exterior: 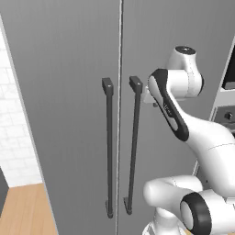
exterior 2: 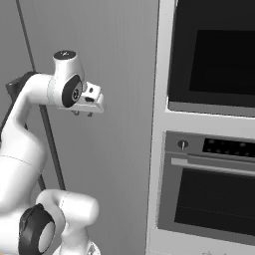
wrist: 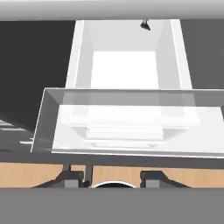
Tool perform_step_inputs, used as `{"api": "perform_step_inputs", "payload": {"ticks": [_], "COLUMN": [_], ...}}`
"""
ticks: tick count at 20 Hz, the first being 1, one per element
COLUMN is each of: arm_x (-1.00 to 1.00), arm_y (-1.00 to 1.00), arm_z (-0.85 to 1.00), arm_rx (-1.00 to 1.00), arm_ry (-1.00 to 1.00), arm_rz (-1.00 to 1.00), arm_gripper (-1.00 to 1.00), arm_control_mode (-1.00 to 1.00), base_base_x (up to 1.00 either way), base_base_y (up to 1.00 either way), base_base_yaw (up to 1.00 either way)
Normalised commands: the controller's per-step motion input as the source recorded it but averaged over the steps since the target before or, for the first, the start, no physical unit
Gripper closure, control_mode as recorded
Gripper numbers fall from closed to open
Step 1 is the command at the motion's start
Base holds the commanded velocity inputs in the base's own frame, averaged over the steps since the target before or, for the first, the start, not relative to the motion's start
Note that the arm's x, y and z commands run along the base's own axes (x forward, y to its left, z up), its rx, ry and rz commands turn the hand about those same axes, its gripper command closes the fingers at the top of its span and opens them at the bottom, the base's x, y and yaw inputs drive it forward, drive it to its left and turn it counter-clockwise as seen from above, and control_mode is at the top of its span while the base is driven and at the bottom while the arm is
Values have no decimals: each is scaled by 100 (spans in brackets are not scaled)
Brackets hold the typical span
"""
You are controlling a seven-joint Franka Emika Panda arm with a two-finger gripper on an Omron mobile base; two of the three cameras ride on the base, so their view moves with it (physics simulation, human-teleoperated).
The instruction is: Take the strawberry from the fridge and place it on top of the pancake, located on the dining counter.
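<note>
The fridge (exterior: 69, 92) is tall and grey, and its two doors stand shut with dark bar handles (exterior: 109, 147) side by side. My gripper (exterior: 154, 103) hovers close to the right door near the top of its handle, pointing down (exterior 2: 82, 113). In the hand view the gripper (wrist: 112, 177) is open, its fingertips (wrist: 72, 177) apart with nothing between them. That view looks onto the fridge's white shelves (wrist: 124, 65) and a clear drawer (wrist: 127, 122). The strawberry, the pancake and the dining counter are out of view.
Two built-in dark ovens (exterior 2: 214, 199) stacked in a pale cabinet stand just right of the fridge. A white brick wall (exterior: 13, 114) and light wood floor (exterior: 23, 206) lie to the left. My own arm crowds the space before the right door.
</note>
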Motion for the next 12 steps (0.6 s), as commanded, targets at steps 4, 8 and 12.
{"api": "perform_step_inputs", "payload": {"ticks": [4, 8, 12], "arm_x": [-43, -93, -99], "arm_y": [0, 0, 0], "arm_z": [1, 0, 0], "arm_rx": [0, 0, 0], "arm_ry": [-11, -21, -26], "arm_rz": [0, 0, 0], "arm_gripper": [-100, -100, -100], "arm_control_mode": [-100, -100, -100], "base_base_x": [0, 0, 0], "base_base_y": [0, 0, 0], "base_base_yaw": [0, 0, 0]}}
